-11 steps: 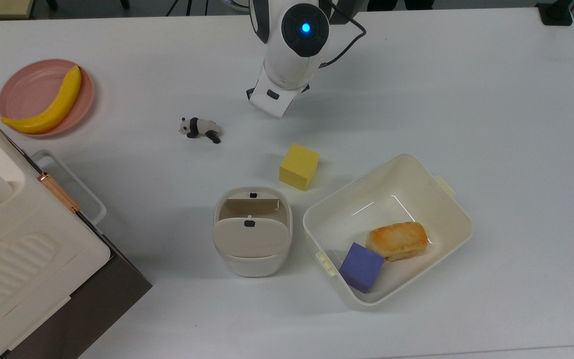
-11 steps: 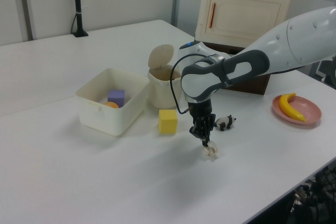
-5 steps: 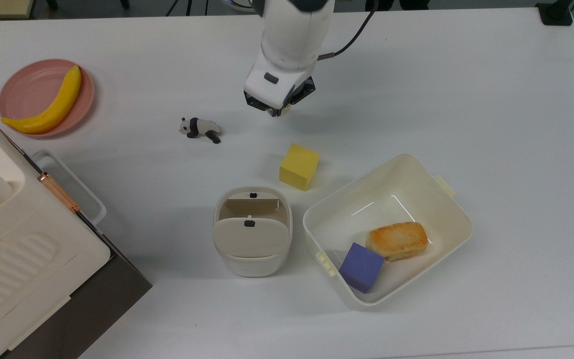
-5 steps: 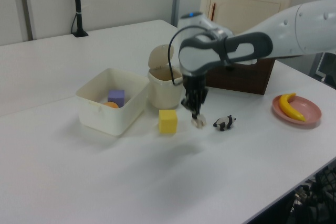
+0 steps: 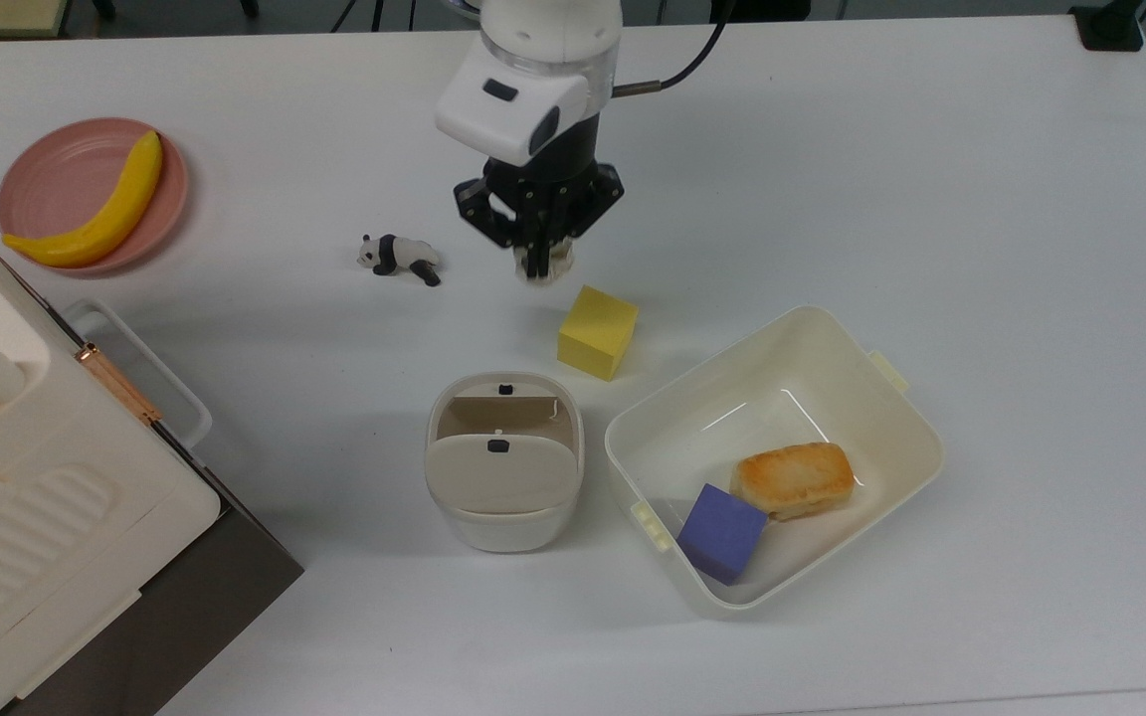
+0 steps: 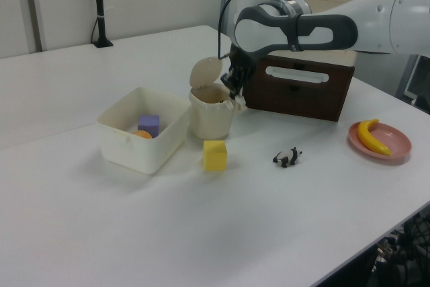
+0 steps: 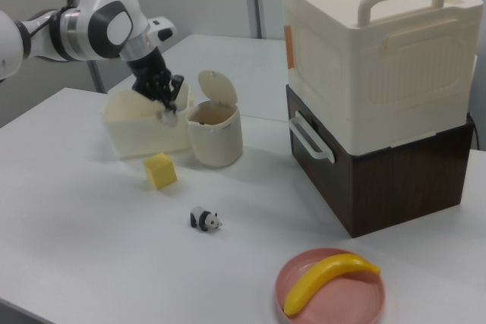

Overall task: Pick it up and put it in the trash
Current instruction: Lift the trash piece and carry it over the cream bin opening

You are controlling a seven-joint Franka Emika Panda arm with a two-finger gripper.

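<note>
One black two-finger gripper is closed around the small crumpled off-white paper wad, holding it in the air above the white table. Below the gripper in the top view stands the yellow foam cube, and farther below it the cream-white rounded-square bin, beige flap tipped open. No readable writing appears.

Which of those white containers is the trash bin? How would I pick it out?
Start at the big stacked cream and brown boxes at the table edge. In the top view, just to their right stands the trash bin, with the open tub of blocks on its far side. The bin is smaller, rounded-square, and has a beige flap lid with small black marks.
</note>
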